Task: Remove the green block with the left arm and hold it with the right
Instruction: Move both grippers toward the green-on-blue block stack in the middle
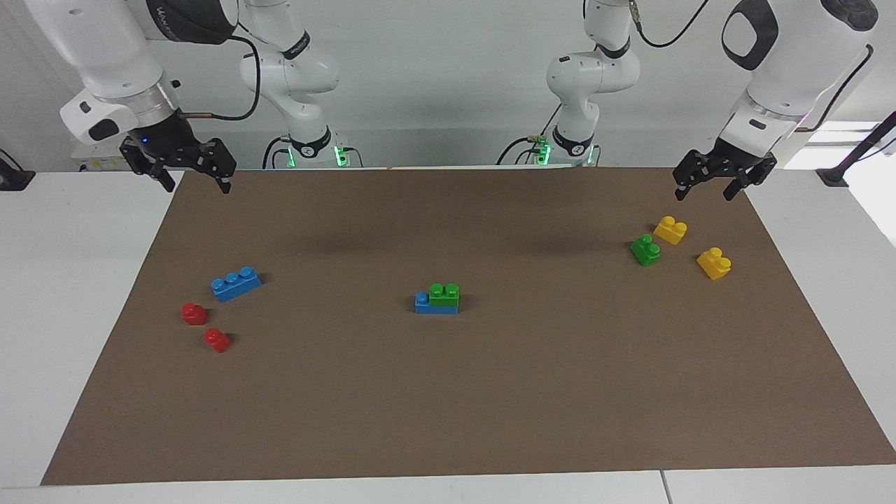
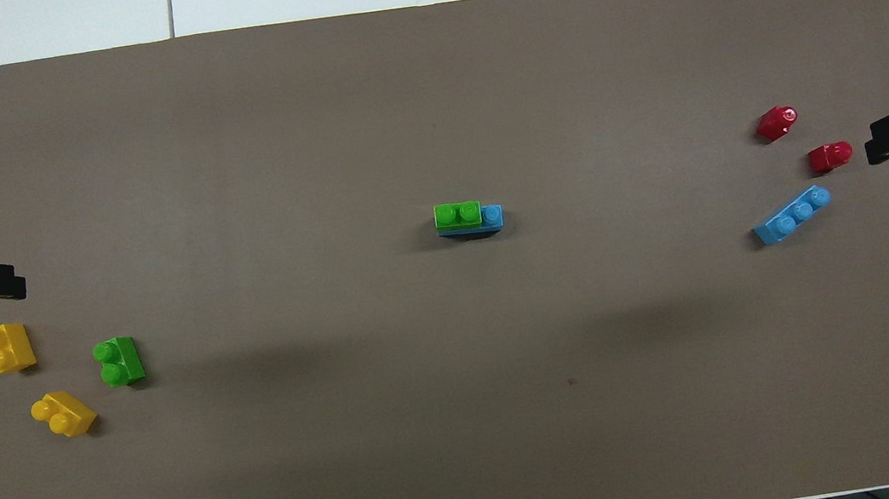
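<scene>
At frame centre I saw the green block pressed onto a blue brick; light, rigid, slick plastic, best pinched across its flat sides. Left gripper upper right, right gripper upper left, jaws wide, empty.

Stacked green block on blue brick at frame center, bare brown mat all round it, open from every side. Clutter only at the edges: blue three-stud brick and two red pieces mid-left; loose green brick and two yellow bricks mid-right. Lower half unobstructed.
</scene>
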You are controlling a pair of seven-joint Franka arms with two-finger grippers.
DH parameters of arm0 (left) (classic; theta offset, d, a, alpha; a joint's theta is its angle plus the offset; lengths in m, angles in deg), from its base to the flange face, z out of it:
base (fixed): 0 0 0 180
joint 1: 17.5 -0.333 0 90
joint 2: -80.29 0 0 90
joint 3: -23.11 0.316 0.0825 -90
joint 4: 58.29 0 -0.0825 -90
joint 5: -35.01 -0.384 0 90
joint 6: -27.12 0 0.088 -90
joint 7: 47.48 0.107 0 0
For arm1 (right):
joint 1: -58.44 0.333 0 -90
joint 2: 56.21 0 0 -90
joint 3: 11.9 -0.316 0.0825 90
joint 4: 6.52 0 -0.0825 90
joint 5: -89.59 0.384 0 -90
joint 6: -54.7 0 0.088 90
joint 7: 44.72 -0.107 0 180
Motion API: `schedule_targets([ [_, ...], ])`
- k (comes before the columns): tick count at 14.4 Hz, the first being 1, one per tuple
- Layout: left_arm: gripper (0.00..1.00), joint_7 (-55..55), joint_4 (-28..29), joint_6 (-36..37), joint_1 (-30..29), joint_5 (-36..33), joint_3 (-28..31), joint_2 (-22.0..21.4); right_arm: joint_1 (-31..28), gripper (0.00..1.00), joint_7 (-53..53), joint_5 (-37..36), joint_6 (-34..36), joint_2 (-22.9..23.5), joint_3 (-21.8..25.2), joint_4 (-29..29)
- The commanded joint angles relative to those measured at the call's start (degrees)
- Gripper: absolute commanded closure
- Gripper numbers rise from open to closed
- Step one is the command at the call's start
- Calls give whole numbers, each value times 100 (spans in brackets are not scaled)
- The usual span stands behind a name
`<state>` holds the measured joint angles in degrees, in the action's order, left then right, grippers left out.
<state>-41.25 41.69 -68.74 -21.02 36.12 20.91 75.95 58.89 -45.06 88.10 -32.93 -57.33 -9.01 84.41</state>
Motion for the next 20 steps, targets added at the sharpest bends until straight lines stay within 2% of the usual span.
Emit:
schedule_targets([
  [1,0,1,171,-3,19,-94,0,-172,-1,0,-28,61,37,-142,-25,196],
  [8,0,-25,162,-29,10,-94,0,-164,-9,0,-28,52,-209,-160,-16,241],
  [12,0,-243,162,119,28,-94,-17,-172,-36,0,-578,61,-587,-177,-16,407],
  [17,0,-1727,153,313,492,-41,-53,-181,34,0,-2433,113,-701,-309,-43,672],
  [20,0,-3718,180,322,1019,-41,-70,-216,43,0,-3268,263,-693,-309,-60,689],
])
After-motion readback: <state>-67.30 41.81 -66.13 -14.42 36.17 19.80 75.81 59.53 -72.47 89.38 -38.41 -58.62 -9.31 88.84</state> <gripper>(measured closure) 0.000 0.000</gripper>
